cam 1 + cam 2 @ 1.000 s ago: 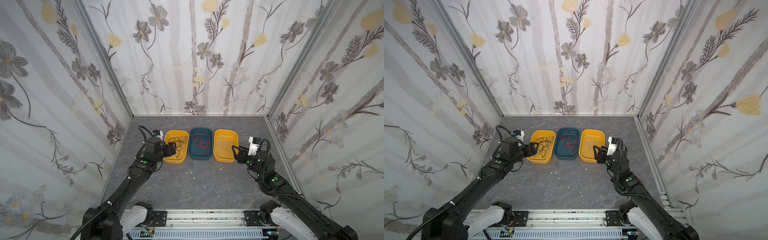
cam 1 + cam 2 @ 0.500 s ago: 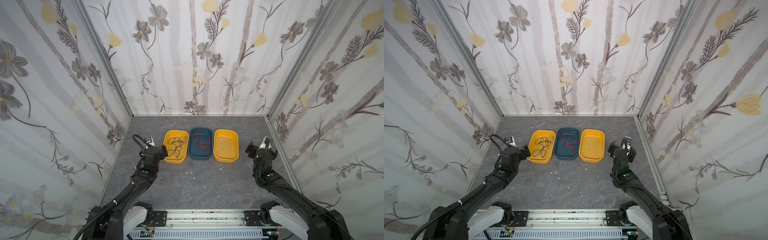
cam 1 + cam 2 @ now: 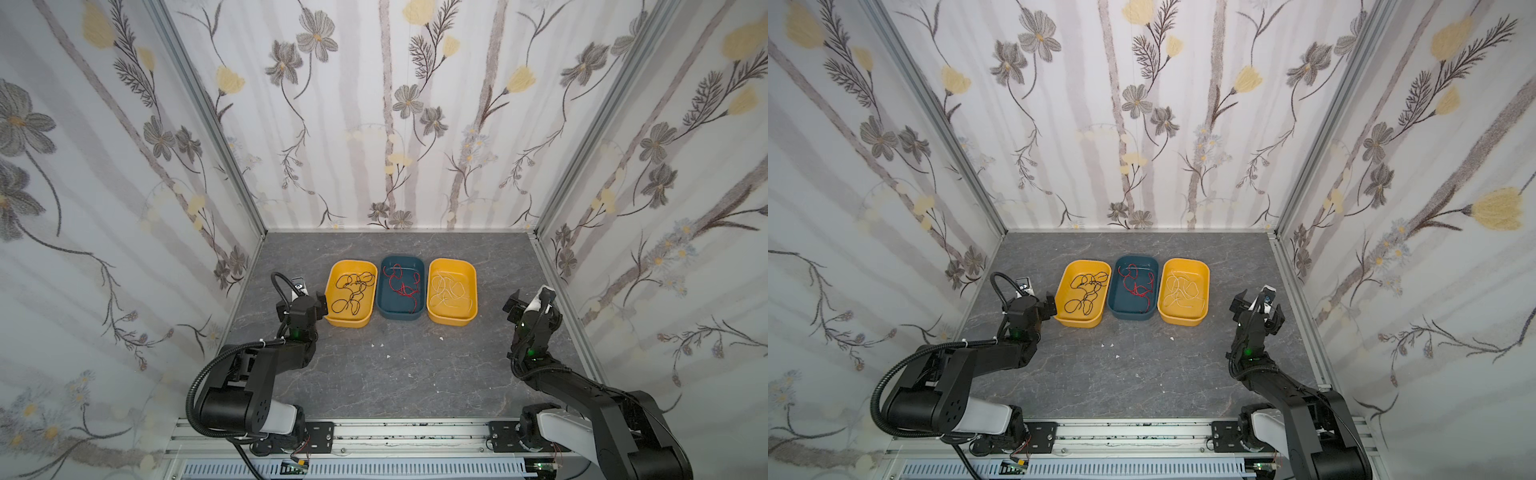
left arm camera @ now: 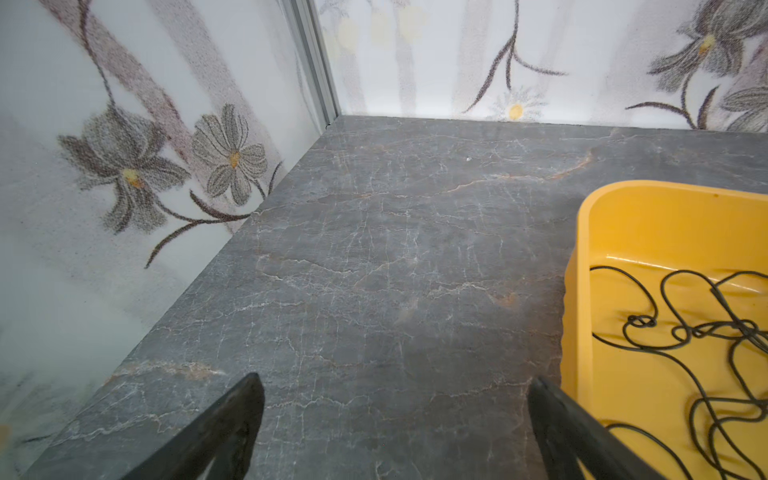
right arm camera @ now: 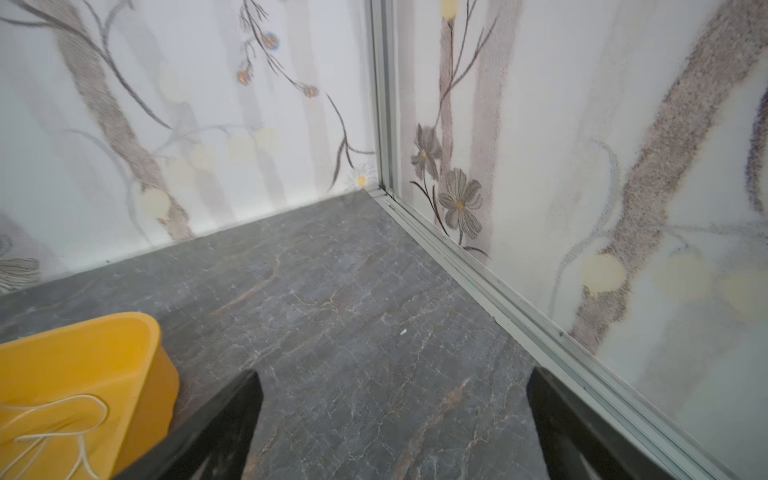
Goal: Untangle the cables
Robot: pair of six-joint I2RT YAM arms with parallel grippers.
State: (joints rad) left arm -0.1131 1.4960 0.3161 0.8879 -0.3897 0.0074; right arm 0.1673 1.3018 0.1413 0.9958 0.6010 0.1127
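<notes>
Black cable, red cable, white cable lay in separate trays; left gripper and right gripper gaped wide, empty.

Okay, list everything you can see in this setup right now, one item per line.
left yellow tray: one, yellow, left end of the row on the table
black cable: one loose tangle, black, in the left yellow tray
blue tray: one, dark blue, middle of the row
red cable: one tangle, red, in the blue tray
right yellow tray: one, yellow, right end
white cable: one tangle, white, in the right yellow tray
white specks: a few, white, before the trays
walls: three, floral
left gripper: one, black, open, empty
right gripper: one, black, open, empty
</notes>
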